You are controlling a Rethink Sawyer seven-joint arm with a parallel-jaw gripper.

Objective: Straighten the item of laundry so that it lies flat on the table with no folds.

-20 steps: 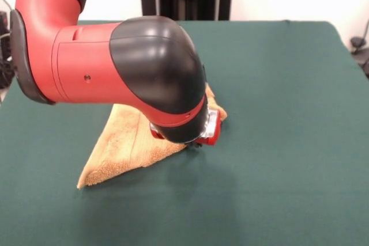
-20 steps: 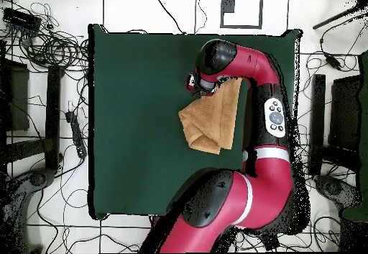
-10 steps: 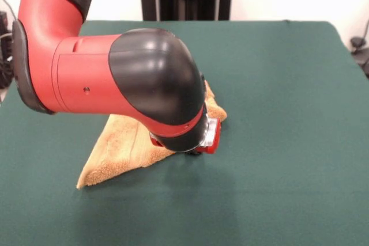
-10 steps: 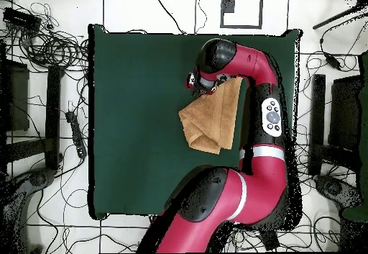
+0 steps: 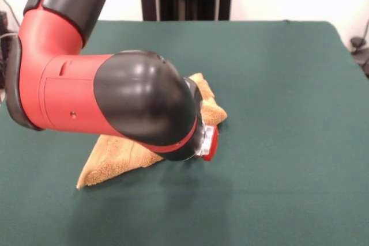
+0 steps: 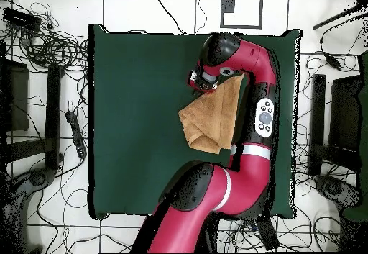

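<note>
The item of laundry is a golden-orange towel lying folded into a rough triangle on the green table. One pointed corner reaches toward the front left, and a bunched corner lies beside the arm's wrist. In the overhead view the towel lies folded with a crease across it, on the right half of the table. My gripper sits low at the towel's top left corner. In the front view only the gripper's red end shows under the black wrist joint, right at the towel's edge.
My red and black arm hangs over much of the towel in the front view. In the overhead view the arm runs along the table's right side. Cables and stands lie on the floor around the table.
The wrist joint has turned and dropped slightly, uncovering more of the towel's far corner. The gripper stays at the same towel corner, and the towel's shape looks unchanged.
</note>
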